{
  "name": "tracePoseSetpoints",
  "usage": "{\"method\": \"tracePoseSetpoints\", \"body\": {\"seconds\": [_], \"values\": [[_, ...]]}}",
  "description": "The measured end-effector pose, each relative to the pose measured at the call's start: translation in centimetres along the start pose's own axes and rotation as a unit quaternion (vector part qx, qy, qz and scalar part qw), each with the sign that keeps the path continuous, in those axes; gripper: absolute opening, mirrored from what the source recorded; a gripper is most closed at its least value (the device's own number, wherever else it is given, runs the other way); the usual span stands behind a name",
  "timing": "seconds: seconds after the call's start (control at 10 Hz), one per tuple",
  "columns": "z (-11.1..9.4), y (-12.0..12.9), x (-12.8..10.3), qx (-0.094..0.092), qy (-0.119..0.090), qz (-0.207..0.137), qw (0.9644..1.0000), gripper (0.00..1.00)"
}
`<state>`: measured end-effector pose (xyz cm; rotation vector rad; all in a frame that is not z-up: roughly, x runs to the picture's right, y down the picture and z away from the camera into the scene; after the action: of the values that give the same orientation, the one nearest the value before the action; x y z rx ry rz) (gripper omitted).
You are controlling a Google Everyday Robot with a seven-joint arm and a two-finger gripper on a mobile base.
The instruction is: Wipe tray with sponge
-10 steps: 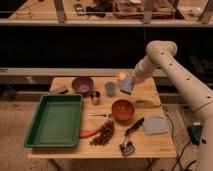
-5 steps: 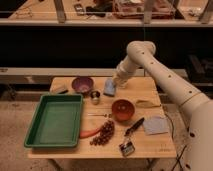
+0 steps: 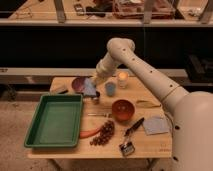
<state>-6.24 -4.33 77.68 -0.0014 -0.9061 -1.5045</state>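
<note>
Our gripper [image 3: 93, 83] hangs over the counter [image 3: 150, 145] beside the tray [image 3: 54, 121], fingers clamped on the sponge [image 3: 89, 88]: we judge ourselves mid-carry, and next must lower it onto the tray.

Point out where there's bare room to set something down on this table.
Bare: the tray floor, and the back-right corner beyond the candle. Crowded: the middle, around the orange bowl and grapes. The gripper holds the sponge beside the purple bowl.

tray [image 3: 55, 120] green plastic, smooth, slight sheen. table [image 3: 155, 145] pale wood, matt. sponge [image 3: 90, 88] lt-blue foam, matt, clamped in gripper [image 3: 93, 83] over table's back-left. arm shell [image 3: 145, 70] white plastic, glossy. bowl [image 3: 122, 109] orange, glossy.
</note>
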Motion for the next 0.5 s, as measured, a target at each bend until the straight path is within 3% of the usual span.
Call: {"method": "tracePoseSetpoints", "body": {"seconds": [0.3,0.5], "values": [[1.7,-4.4,-3.1,0.025,-0.031,-0.063,0.9972,0.00],[2.3,-5.4,-4.3,0.027,-0.036,-0.077,0.9960,0.00]]}}
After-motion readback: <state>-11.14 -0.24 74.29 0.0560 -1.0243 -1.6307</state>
